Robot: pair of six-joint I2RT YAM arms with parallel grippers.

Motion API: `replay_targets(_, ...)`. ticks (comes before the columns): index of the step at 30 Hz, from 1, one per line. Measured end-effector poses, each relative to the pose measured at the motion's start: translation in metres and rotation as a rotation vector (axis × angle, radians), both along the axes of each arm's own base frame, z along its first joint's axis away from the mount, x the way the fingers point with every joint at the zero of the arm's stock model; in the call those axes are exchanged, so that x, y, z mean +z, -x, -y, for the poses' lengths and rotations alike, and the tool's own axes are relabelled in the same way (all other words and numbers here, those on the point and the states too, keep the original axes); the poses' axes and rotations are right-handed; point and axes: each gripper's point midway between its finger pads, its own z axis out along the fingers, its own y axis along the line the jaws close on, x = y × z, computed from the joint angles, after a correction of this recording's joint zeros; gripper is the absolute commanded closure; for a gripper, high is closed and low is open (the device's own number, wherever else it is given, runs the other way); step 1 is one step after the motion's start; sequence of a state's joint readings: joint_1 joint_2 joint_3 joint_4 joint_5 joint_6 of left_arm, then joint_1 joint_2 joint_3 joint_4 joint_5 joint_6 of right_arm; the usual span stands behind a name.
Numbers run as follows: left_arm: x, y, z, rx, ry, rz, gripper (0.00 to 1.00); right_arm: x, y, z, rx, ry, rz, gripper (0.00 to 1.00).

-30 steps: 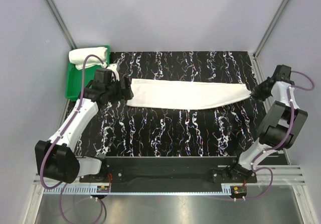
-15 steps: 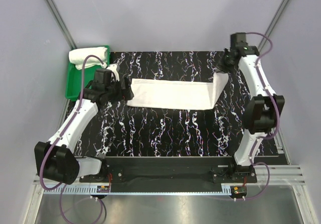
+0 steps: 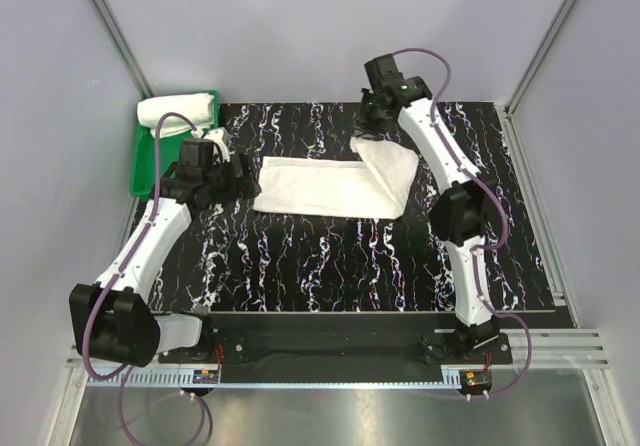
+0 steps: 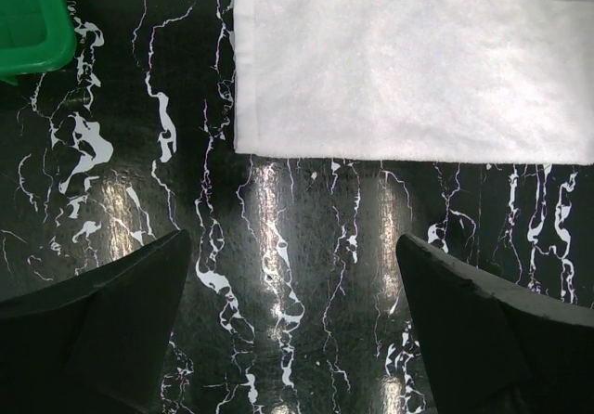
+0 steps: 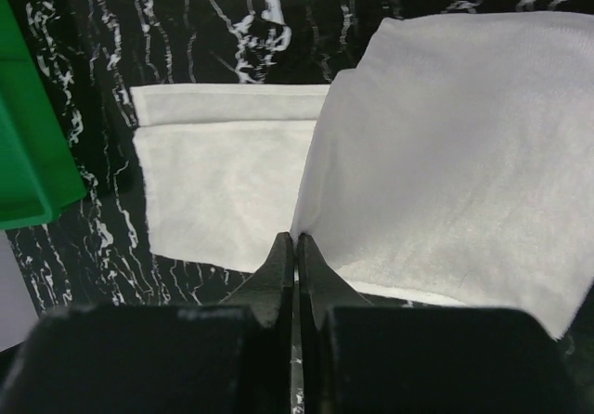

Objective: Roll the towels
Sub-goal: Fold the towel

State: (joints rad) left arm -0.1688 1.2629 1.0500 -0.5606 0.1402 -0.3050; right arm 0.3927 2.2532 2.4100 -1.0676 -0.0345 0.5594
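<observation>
Right hand (image 5: 295, 243) pinching towel (image 3: 312, 186), green tray (image 3: 146, 170) far-left

readable text | live check, all three views | nothing legible: no words, labels, brand marks or numbers can be made out on any surface

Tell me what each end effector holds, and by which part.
Right end effector pinches the spread towel by a corner of its folded-over end. Left end effector is open, holding nothing.
</observation>
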Motion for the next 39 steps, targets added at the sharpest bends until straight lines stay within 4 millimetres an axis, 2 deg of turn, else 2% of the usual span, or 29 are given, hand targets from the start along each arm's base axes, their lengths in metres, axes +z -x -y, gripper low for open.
replay_targets(7,-0.001,-0.001,-0.003,0.018,0.016,-0.004,0.01,-0.005,0.012,-0.083,0.099,-0.066,0.039,1.0)
replay_targets(15,-0.005,-0.005,-0.026,0.112,0.054,-0.019,0.01,-0.003,0.028,-0.177,0.212,-0.197,0.144,1.0)
replay_targets(19,-0.006,-0.005,-0.032,0.137,0.071,-0.025,0.01,-0.009,0.034,-0.214,0.25,-0.253,0.174,1.0)
replay_targets(22,-0.005,-0.006,-0.032,0.139,0.076,-0.022,0.01,-0.024,0.036,-0.23,0.259,-0.267,0.168,1.0)
replay_targets(29,-0.004,-0.007,-0.034,0.149,0.081,-0.02,0.01,-0.047,0.042,-0.244,0.273,-0.269,0.154,0.98)
replay_targets(32,-0.004,-0.008,-0.038,0.162,0.082,-0.018,0.01,-0.064,0.057,-0.254,0.307,-0.268,0.142,0.9)
replay_targets(35,-0.002,-0.008,-0.042,0.175,0.083,-0.014,0.01,-0.089,0.085,-0.269,0.37,-0.262,0.106,0.77)
replay_targets(36,-0.001,-0.008,-0.043,0.178,0.083,-0.011,0.01,-0.099,0.097,-0.274,0.396,-0.258,0.09,0.55)
replay_targets(39,-0.001,-0.008,-0.045,0.184,0.081,-0.008,0.01,-0.122,0.128,-0.285,0.454,-0.235,0.051,0.41)
